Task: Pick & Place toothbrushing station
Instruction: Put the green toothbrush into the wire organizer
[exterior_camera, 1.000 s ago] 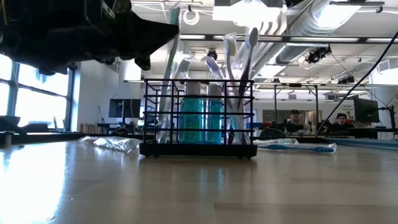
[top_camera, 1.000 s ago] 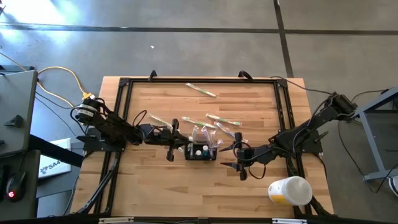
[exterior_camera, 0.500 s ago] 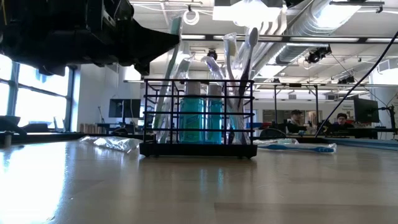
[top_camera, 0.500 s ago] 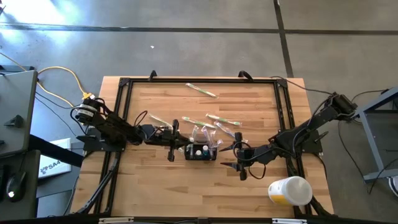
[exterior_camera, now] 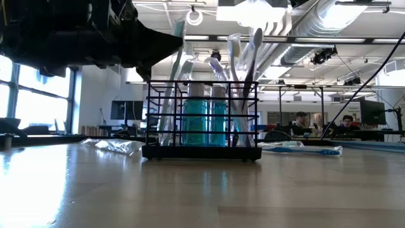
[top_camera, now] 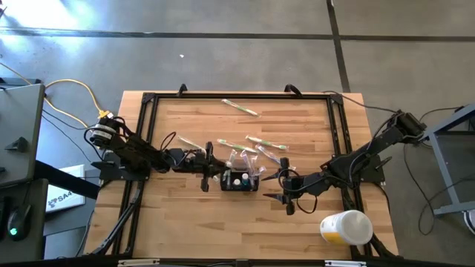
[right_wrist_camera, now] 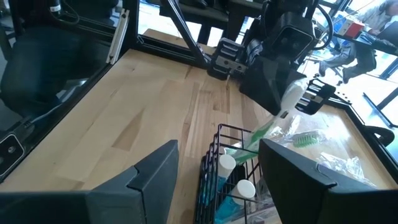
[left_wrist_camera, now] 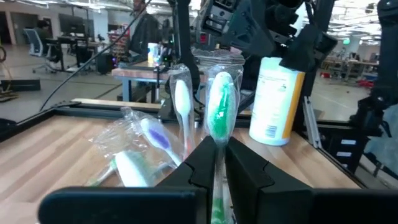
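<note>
Toothbrushing station (top_camera: 240, 180) mid-counter, already holds several brushes and two blue bottles. Left hand (left_wrist_camera: 216, 163) pinches green toothbrush (left_wrist_camera: 218, 115) upright at its left end (release pending). Right hand (top_camera: 286, 194) waits open, just right. Loose brushes (top_camera: 261, 142) remain farther back.

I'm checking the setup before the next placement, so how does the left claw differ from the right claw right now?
The left claw is pinched on a wrapped green toothbrush, while the right claw stands open and holds nothing. The left claw reaches over the black caddy from its left side; the right claw waits off the caddy's right side, apart from it. Both are dark, two-fingered and point toward the caddy.
</note>
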Controlling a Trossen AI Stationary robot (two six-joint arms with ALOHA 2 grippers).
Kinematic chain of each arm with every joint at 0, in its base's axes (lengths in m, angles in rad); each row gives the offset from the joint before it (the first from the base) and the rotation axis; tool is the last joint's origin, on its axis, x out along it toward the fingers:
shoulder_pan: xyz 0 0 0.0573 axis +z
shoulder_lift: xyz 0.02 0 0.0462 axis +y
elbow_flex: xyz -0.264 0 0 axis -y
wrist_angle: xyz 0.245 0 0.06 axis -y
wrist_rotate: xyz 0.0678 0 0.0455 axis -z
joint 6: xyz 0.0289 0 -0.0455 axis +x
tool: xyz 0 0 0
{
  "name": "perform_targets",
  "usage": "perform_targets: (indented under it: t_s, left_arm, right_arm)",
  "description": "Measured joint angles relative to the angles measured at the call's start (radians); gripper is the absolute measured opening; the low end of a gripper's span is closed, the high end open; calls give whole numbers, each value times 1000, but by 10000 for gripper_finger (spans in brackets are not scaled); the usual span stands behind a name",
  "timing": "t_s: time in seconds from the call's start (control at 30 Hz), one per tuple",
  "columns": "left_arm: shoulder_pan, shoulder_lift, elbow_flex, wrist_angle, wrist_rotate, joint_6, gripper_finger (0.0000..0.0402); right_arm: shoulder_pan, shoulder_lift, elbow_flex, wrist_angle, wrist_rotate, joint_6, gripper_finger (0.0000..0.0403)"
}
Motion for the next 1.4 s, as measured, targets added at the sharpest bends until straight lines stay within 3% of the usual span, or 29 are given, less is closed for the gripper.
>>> perform_targets:
  t_s: [0.4, 1.4]
  left_arm:
    - [0, 0, 1, -8, -76, 6, 37]
    - [0, 0, 1, -14, -26, 31, 38]
  right_arm:
    - [0, 0, 0, 0, 1, -1, 216]
    - [0, 0, 0, 0, 2, -2, 216]
